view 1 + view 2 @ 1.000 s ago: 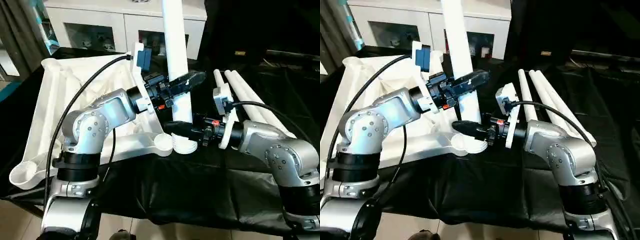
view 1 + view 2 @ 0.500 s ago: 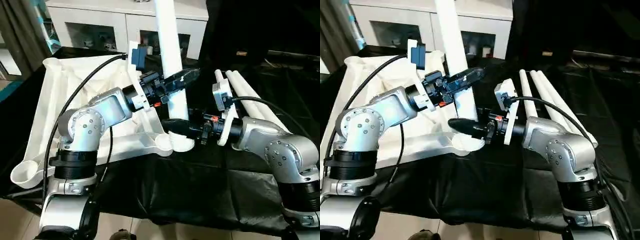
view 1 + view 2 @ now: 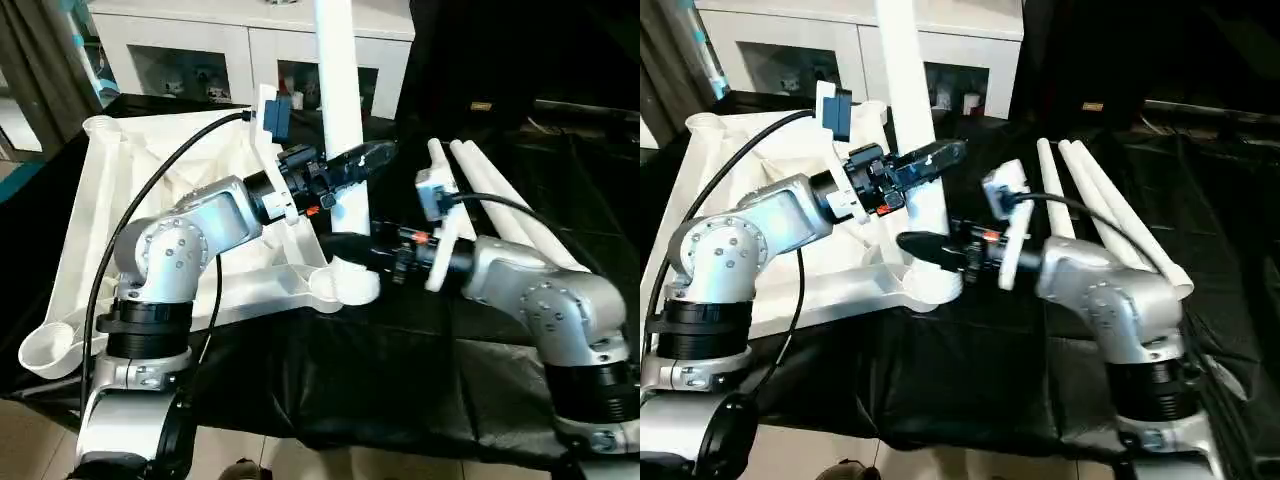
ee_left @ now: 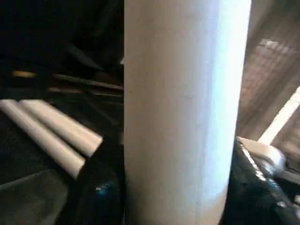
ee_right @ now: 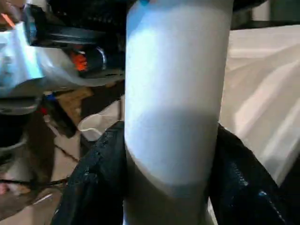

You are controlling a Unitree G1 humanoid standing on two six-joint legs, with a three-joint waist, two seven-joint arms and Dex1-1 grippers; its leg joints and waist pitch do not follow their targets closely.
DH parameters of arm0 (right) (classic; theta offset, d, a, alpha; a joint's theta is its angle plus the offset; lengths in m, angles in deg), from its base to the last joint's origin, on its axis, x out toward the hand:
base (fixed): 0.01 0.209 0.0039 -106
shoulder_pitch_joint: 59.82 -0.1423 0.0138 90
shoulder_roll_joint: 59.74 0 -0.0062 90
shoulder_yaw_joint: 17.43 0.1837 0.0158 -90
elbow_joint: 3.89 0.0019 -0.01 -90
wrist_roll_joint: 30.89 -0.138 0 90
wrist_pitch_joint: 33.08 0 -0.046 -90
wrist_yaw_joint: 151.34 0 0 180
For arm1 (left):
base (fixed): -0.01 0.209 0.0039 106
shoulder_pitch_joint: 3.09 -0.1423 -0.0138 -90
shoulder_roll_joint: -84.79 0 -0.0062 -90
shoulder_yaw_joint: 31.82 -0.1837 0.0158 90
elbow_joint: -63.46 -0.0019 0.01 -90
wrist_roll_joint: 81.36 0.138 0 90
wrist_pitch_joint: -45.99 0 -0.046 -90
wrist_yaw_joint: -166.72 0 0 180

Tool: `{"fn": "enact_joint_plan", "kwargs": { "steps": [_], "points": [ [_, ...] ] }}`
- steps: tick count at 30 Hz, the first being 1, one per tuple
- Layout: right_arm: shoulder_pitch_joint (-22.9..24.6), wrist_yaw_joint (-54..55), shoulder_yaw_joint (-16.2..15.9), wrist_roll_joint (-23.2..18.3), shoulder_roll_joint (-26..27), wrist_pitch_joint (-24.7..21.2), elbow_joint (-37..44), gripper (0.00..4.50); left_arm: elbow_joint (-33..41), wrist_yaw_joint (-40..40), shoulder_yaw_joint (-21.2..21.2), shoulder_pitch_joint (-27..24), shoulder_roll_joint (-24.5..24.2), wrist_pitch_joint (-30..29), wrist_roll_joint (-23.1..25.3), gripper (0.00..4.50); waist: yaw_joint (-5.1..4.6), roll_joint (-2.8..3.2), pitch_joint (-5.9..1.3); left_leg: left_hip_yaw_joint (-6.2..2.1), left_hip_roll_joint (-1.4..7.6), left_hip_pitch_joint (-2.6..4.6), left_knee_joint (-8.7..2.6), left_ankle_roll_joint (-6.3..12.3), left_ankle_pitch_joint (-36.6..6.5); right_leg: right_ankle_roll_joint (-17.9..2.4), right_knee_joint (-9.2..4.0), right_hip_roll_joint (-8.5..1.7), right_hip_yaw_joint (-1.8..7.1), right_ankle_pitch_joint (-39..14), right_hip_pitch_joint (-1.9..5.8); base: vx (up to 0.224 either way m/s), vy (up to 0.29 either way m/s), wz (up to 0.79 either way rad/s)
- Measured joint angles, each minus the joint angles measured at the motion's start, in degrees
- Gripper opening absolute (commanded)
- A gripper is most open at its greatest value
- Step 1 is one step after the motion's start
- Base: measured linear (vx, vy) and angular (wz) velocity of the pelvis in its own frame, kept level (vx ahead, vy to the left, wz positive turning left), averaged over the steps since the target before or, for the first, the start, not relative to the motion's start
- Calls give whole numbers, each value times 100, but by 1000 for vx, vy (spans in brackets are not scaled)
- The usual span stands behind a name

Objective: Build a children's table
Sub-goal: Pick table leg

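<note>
Leg-fitting step: long white tubular leg is held upright in the air by the near round corner socket of the white ribbed table top (upside-down on the black-draped desk). Left pincer pinches it high, right pincer low. Next, probably: fit it into the socket, keeping it plumb.

Indoor demo or lab-like room: worktop draped in black cloth, white glass-door cabinet with small items behind, grey curtain at one side.
</note>
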Motion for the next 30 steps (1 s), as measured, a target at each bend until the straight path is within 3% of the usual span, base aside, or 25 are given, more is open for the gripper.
{"fn": "enact_joint_plan", "kwargs": {
  "steps": [7,8,18,19,20,26,30],
  "points": [
    [1,243,-191,256,45,51,-58,191,-10,-769,92,110,177,305,375,308,-2,0,0,0,-1,-4,-15,-1,-1,3,-22,0,-2,2,0,0,0,0],
    [1,263,-204,284,47,68,-66,191,-10,-804,94,109,199,304,396,285,0,0,0,0,-1,-5,-17,-1,-1,3,-23,0,-3,2,0,0,0,0],
    [1,342,-246,417,81,192,-89,191,184,-1062,89,87,327,265,445,215,2,0,0,0,-1,-5,-22,0,0,3,-29,0,-4,3,0,0,0,0],
    [1,332,-252,417,75,212,-88,247,209,-1061,87,83,328,265,444,196,1,0,0,0,-1,-5,-22,0,0,4,-29,0,-4,3,0,0,0,0],
    [1,316,-253,416,68,213,-87,261,213,-1052,86,83,327,263,443,193,1,0,0,1,-1,-5,-22,0,0,5,-29,0,-4,4,0,0,0,0],
    [-12,-315,-250,158,-310,27,-93,301,246,-521,-162,75,51,83,351,187,8,-1,0,1,-1,-5,-22,0,0,6,-28,0,-4,4,0,0,0,0],
    [-213,-596,-212,31,-496,-76,-132,304,253,-219,-226,48,-103,-1,324,185,2,-1,-1,2,-1,-3,-21,1,0,6,-25,0,-4,5,0,0,0,0]
  ]
}}
